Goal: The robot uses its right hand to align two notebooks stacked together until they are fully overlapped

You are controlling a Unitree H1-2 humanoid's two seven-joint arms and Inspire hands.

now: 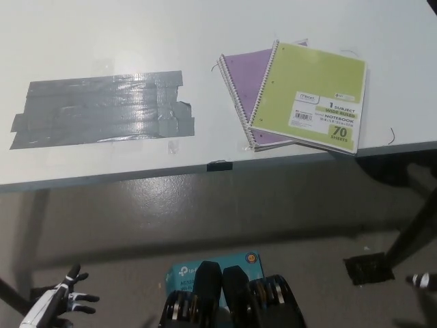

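head view, nearest first
left hand: white left hand (58,304) at the lower left corner, below the tabletop edge, over the floor; fingers spread apart, holding nothing; arm cut off by the frame.
right hand: not clearly visible; only a small light-tipped bit at the right edge low down, can't tell what it is, so its state can't be told.
box: teal box (242,262) on the floor at bottom middle, mostly hidden, print unreadable.
tabletop: white tabletop (102,41) fills the upper half, front edge running left to right, slightly rising to the right.
tape: patch of grey tape strips (102,109) on the left part of the tabletop, well apart from the notebooks.
green notebook: green notebook (311,96) on top, right part of the tabletop near the front edge; spiral along its left side, long axis running away from the edge, tilted clockwise; label at its lower right.
purple notebook: purple notebook (247,72) underneath, touching, fanned out to the left; long axis tilted counter-clockwise; its right and lower parts hidden under the green one, one sliver showing below.
overlap: partial, edges not aligned.
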